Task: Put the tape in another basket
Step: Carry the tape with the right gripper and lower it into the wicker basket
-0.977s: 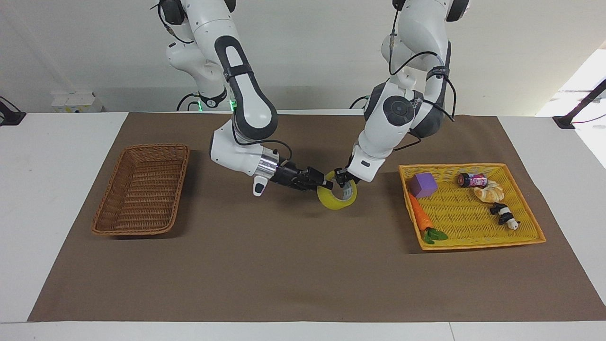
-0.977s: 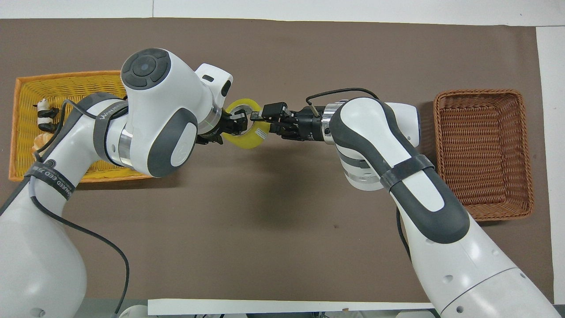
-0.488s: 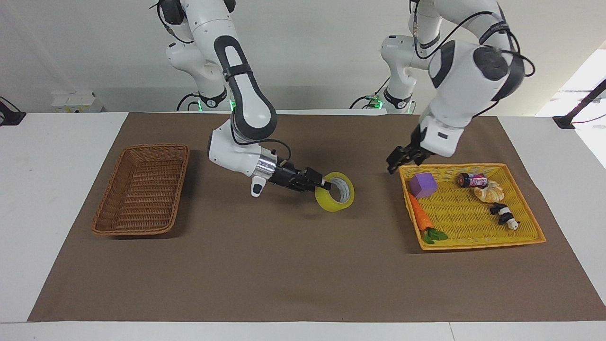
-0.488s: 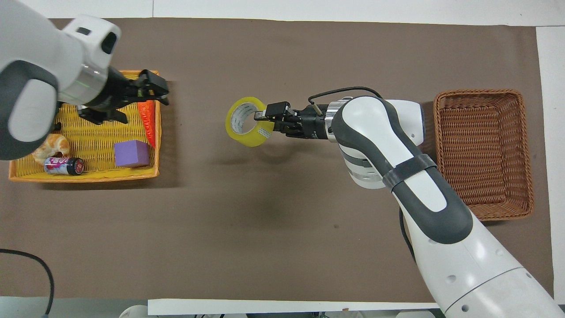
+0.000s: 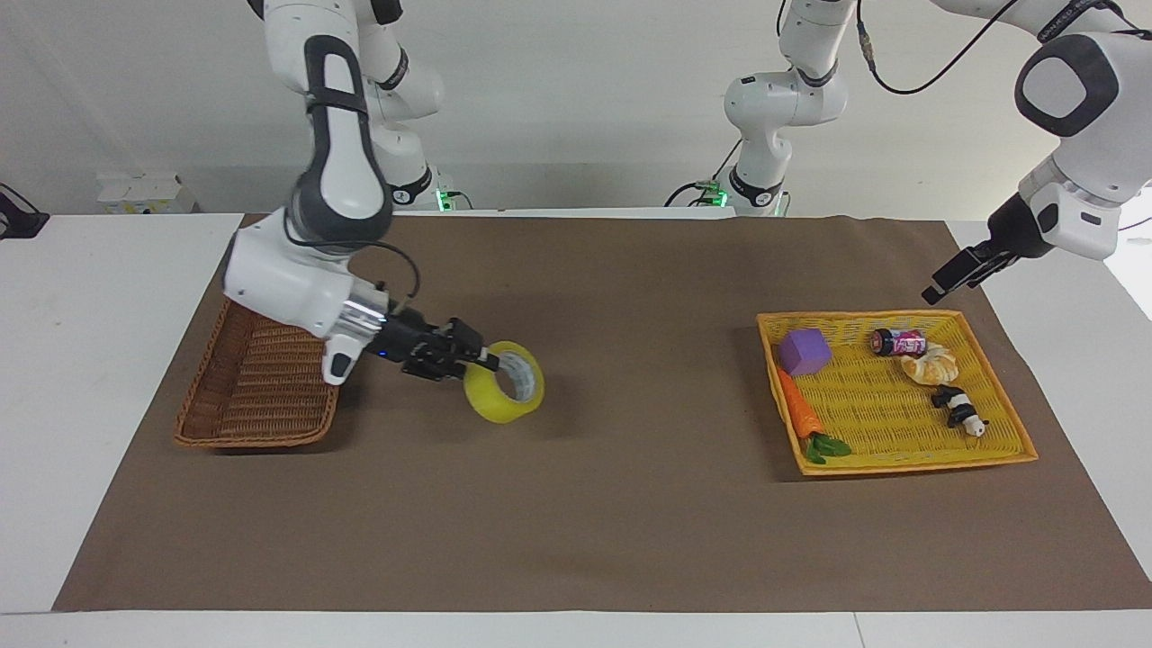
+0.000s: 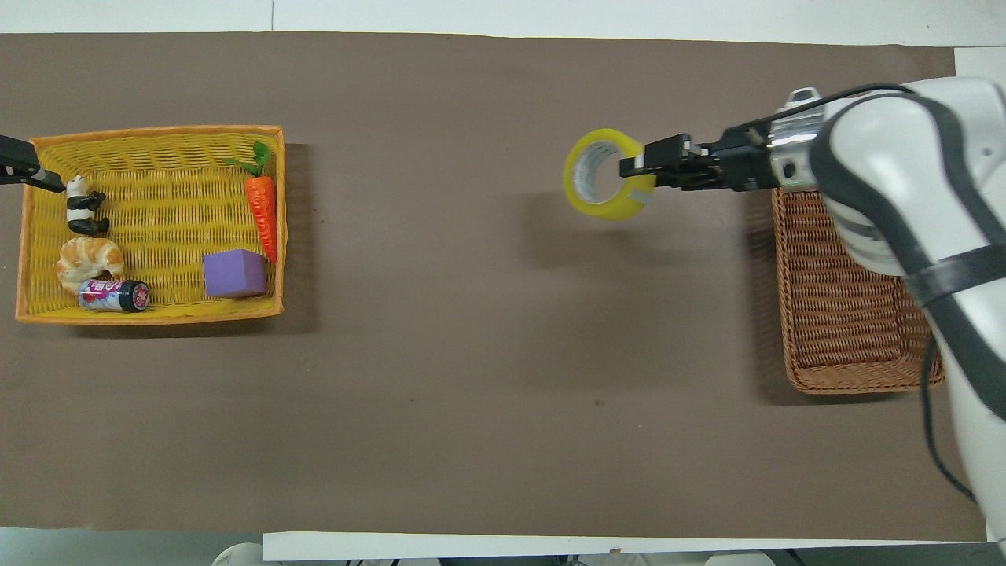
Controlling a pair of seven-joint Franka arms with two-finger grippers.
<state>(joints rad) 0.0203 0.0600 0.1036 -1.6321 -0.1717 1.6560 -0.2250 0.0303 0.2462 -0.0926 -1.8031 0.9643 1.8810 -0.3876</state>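
Facing view shows the right arm bent down at left of centre, its forearm angled over the brown wicker basket (image 5: 261,378). The right gripper (image 5: 481,362) is clamped on the rim of the yellow tape roll (image 5: 506,382), holding it clear of the brown mat (image 5: 576,504), beside the basket. At the upper right of the frame, the left arm is raised, elbow high; the left gripper (image 5: 945,283), jaws apart, hangs above the yellow tray's (image 5: 909,463) corner.

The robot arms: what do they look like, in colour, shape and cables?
Both arms are glossy white with rounded dark grey joint covers and black bands. The right gripper is black, on a silver wrist ring. The left gripper is black too. Thin black cables loop along both arms.
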